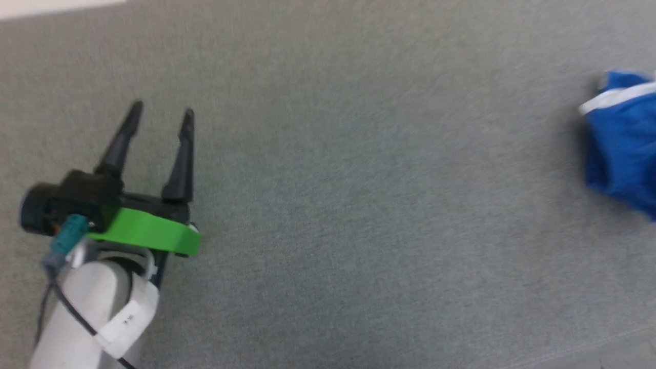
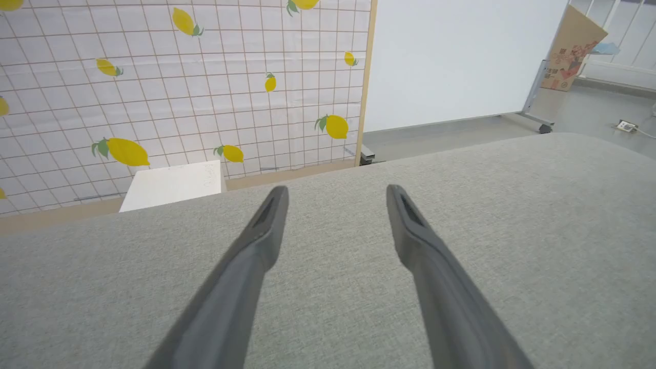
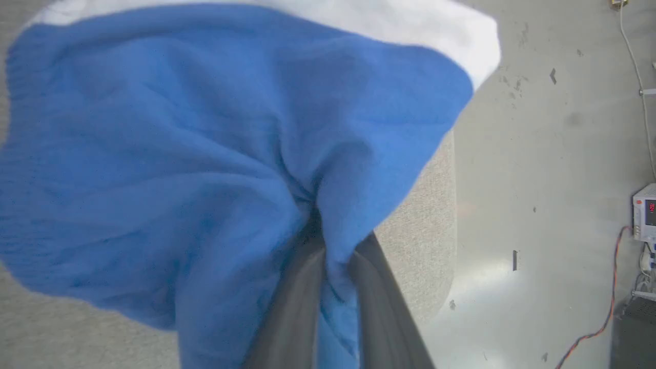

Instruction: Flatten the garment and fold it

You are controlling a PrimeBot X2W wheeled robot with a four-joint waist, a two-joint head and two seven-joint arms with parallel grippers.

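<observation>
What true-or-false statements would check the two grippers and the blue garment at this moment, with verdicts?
1. The right gripper is shut on the garment. True.
2. The left gripper grips the garment too. False: it is open and empty, over the grey surface.
3. The garment lies flat and spread out. False: it is bunched, with its folds gathered between the right gripper's fingers.
4. The garment has white trim. True.

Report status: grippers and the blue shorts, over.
Left gripper open, empty, over grey surface. Right gripper shut on the shorts, bunched, not yet flat. No obstruction seen.
</observation>
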